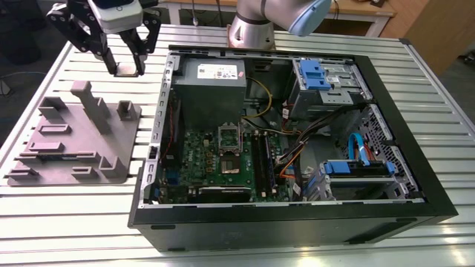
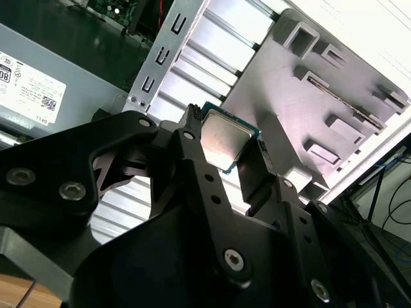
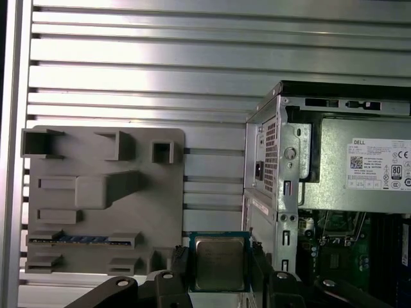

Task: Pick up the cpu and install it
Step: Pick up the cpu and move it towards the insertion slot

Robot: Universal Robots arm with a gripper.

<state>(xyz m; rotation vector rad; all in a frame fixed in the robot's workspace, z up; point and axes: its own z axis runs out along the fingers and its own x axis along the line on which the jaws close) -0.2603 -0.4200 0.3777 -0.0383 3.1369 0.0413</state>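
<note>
**Cpu clamped in the gripper, in the air beside the open case**

A slatted metal table point(image 1: 67, 222) carries everything. The open black computer case point(image 1: 297, 228) lies on its side on it. Inside are a grey power supply point(image 1: 211, 94), a green motherboard point(image 1: 215, 167) and blue drive brackets point(image 1: 312, 72). To the exterior view's left of the case, a grey fixture plate point(image 1: 74, 144) with upright blocks rests flat on the table. A white printed label point(image 1: 220, 71) sits on the power supply. The gripper point(image 1: 128, 61) hangs above the table near the plate's far end. Its black fingers point(image 2: 192, 167) are closed on opposite edges of the cpu point(image 1: 127, 69). In both wrist views the chip's silvery top point(image 3: 219, 263) faces the camera, clear of plate and case.
</note>
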